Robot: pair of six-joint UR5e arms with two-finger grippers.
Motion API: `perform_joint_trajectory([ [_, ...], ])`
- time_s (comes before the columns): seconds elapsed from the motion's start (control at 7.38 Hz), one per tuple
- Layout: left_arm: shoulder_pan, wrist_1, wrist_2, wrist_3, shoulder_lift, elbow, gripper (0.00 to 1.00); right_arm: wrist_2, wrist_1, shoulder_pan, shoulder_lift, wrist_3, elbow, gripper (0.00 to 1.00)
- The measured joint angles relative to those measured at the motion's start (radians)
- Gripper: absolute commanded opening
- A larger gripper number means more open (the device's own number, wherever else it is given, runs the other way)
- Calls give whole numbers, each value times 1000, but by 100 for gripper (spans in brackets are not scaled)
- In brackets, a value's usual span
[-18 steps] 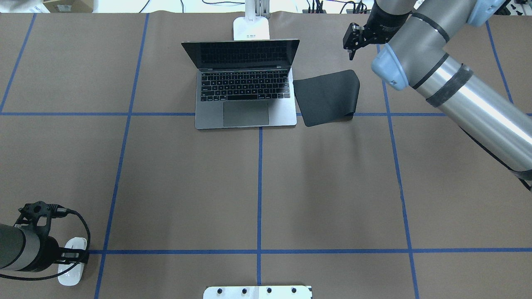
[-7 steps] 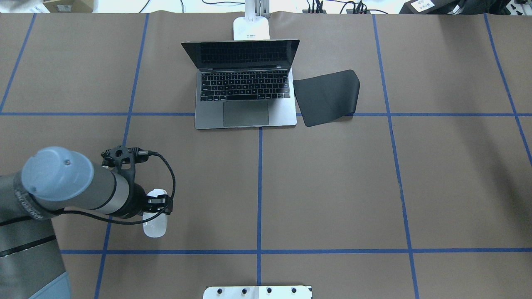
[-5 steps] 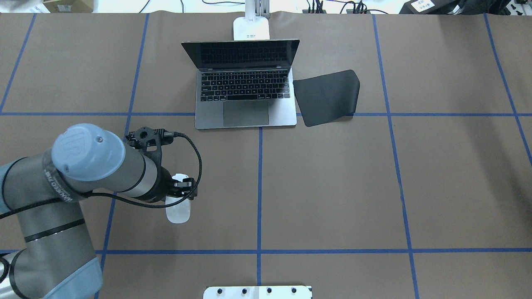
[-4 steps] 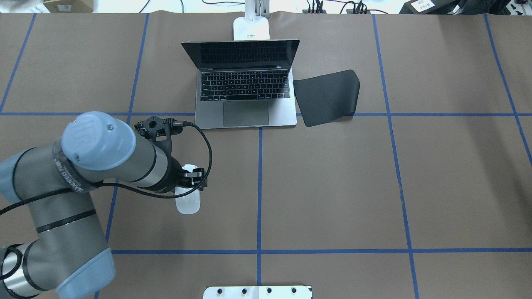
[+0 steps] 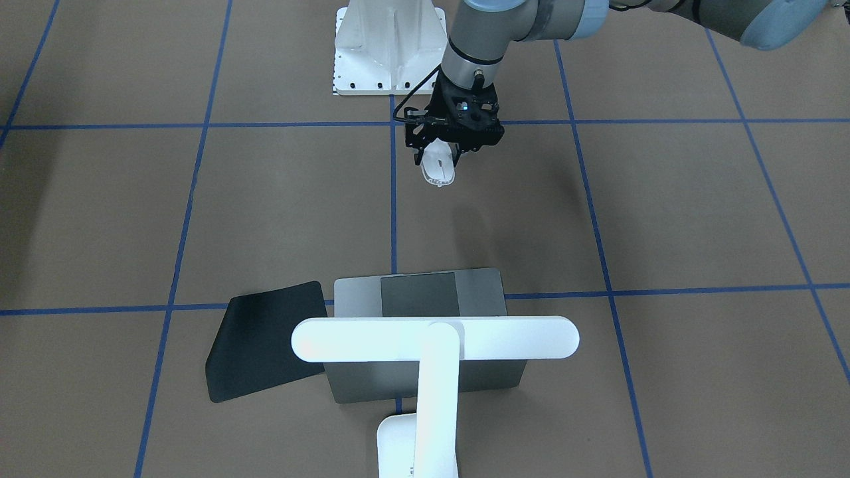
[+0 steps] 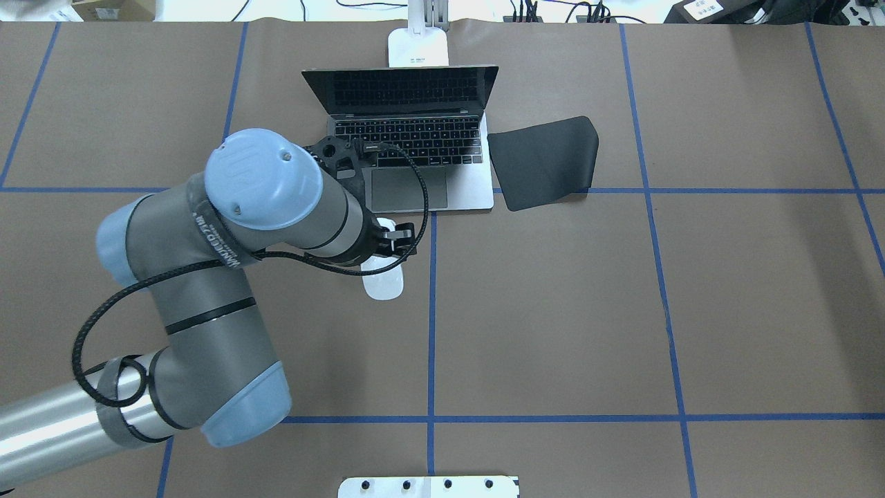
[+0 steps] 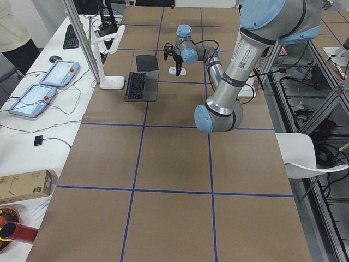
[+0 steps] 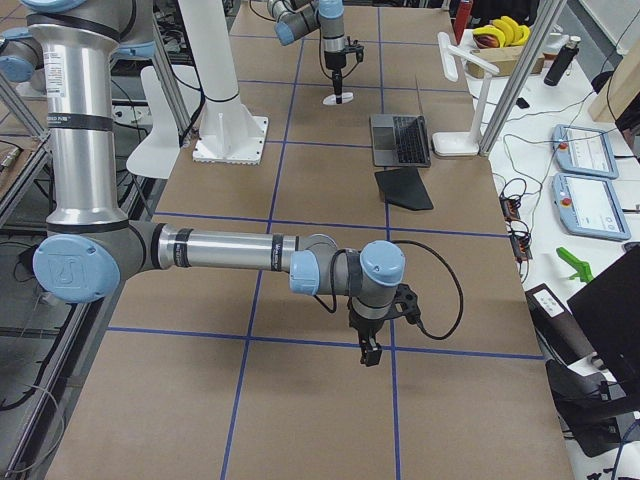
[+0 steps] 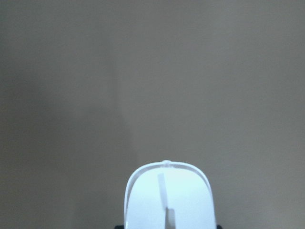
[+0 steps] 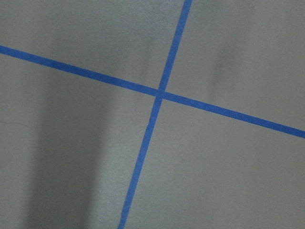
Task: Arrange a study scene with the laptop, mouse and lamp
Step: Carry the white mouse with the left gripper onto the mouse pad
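My left gripper (image 6: 388, 243) is shut on the white mouse (image 6: 384, 283) and holds it above the table, just in front of the laptop's near-left corner. The grip also shows in the front view, gripper (image 5: 443, 154) on mouse (image 5: 439, 170), and the mouse fills the bottom of the left wrist view (image 9: 167, 200). The grey laptop (image 6: 470, 187) stands open at the table's far middle. The white lamp (image 5: 435, 338) stands behind it, with its base (image 6: 417, 47) at the far edge. My right gripper (image 8: 368, 352) hangs over a blue tape cross; I cannot tell if it is open or shut.
A flat black mat (image 6: 546, 162) lies right of the laptop and touches its side. The white bolted pedestal (image 6: 429, 486) sits at the near edge. Blue tape lines grid the brown table. Tablets and cables lie on the side bench (image 8: 590, 170).
My left arm has carried the mouse from the near-left corner forward and right to just in front of the laptop. My right arm has left the overhead view.
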Motion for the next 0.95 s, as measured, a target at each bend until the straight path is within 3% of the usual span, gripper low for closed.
perform_joint_trajectory([
  [0.41, 0, -78, 87, -18, -127, 177, 27, -3, 5, 0, -6, 5, -34, 100],
  [0.95, 2, -237, 230, -114, -332, 490, 27, 1, 7, 0, -10, 3, -34, 100],
])
